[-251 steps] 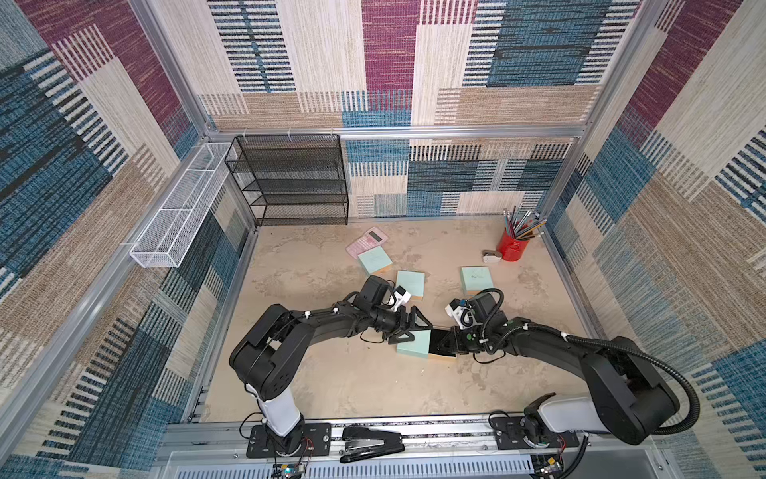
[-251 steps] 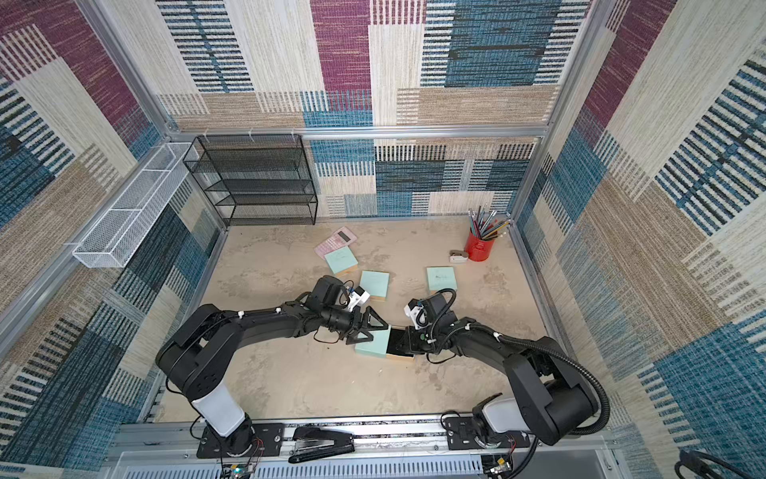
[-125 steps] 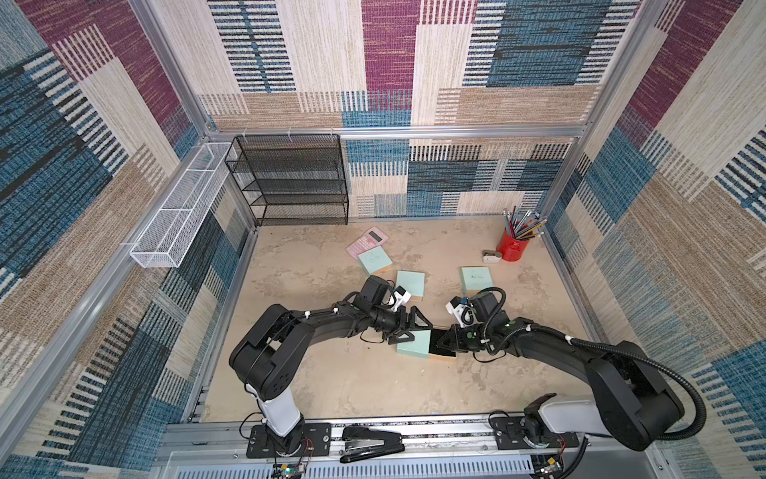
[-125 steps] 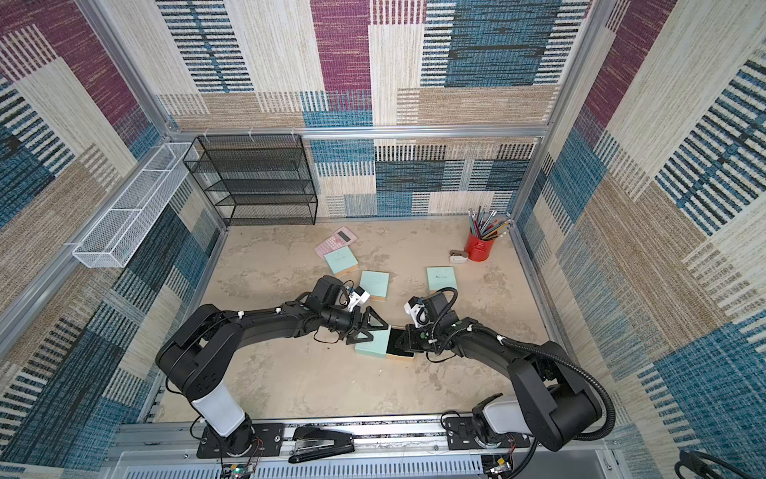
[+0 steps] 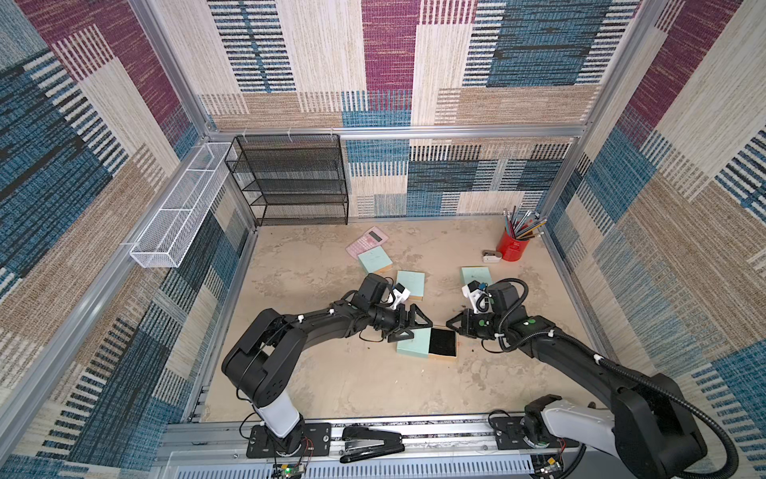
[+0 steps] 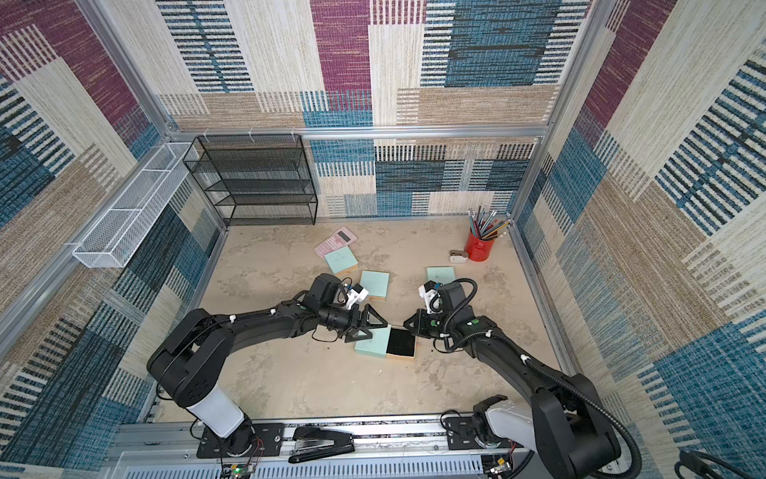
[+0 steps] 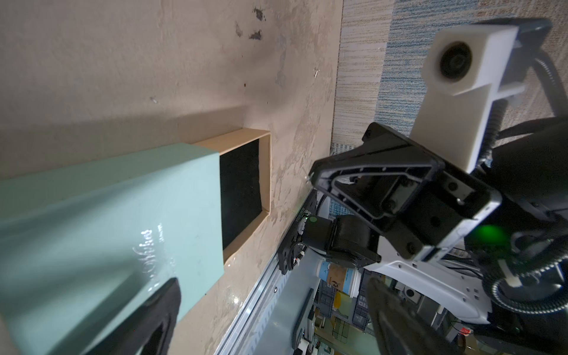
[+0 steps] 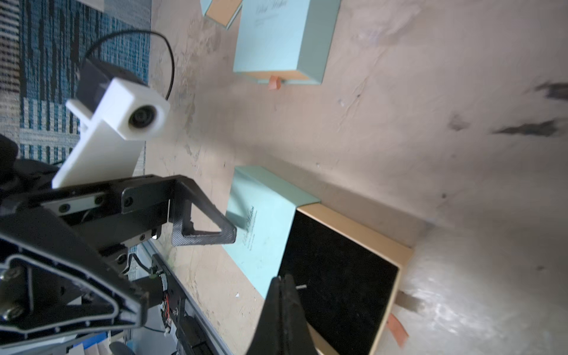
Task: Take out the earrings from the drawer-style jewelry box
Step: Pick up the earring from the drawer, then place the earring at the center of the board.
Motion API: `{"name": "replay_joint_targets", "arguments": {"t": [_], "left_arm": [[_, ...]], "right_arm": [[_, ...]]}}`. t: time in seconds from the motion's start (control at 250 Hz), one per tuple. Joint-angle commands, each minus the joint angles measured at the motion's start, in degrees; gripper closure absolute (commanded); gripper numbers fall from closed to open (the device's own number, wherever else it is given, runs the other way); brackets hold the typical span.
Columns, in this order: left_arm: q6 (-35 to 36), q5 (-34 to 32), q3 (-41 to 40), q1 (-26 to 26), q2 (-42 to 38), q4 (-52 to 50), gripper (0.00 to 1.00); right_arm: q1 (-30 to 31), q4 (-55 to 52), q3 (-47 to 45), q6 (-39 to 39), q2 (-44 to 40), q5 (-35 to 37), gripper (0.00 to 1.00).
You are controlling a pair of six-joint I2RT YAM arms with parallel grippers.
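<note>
Three closed mint-green boxes (image 5: 410, 284) lie behind the open jewelry box (image 5: 411, 345), whose black-lined drawer (image 5: 443, 341) is uncovered. The left gripper (image 5: 414, 329), jaws spread, hangs over its sleeve. The right gripper (image 5: 450, 323), clenched, pinches a tiny earring (image 8: 301, 286) beside the drawer.

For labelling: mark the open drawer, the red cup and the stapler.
drawer (image 5: 443, 342), in a top view, on its black lining.
red cup (image 5: 512, 249), in a top view, on its side wall.
stapler (image 5: 373, 444), in a top view, on its black top arm.
</note>
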Motion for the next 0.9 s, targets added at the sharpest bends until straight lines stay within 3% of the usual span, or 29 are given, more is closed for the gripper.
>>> {"name": "replay_joint_targets", "arguments": {"t": [0.0, 0.272, 0.58, 0.896], "left_arm": [[-0.31, 1.19, 0.76, 0.09, -1.85, -0.65, 0.06], [6.21, -0.13, 4.63, 0.08, -9.54, -11.69, 0.04], [24.32, -10.07, 11.42, 0.38, -20.60, -30.89, 0.02], [23.41, -3.65, 8.16, 1.31, -22.66, -27.39, 0.02]], "right_arm": [[-4.22, -2.75, 0.04, 1.17, -2.66, 1.77, 1.00], [-17.08, -3.79, -4.09, 4.40, -7.88, 6.21, 1.00], [-28.59, -3.28, -7.39, 4.94, -10.41, 8.49, 1.00], [-35.58, -0.95, -6.86, 1.93, -4.95, 12.11, 1.00]]}}
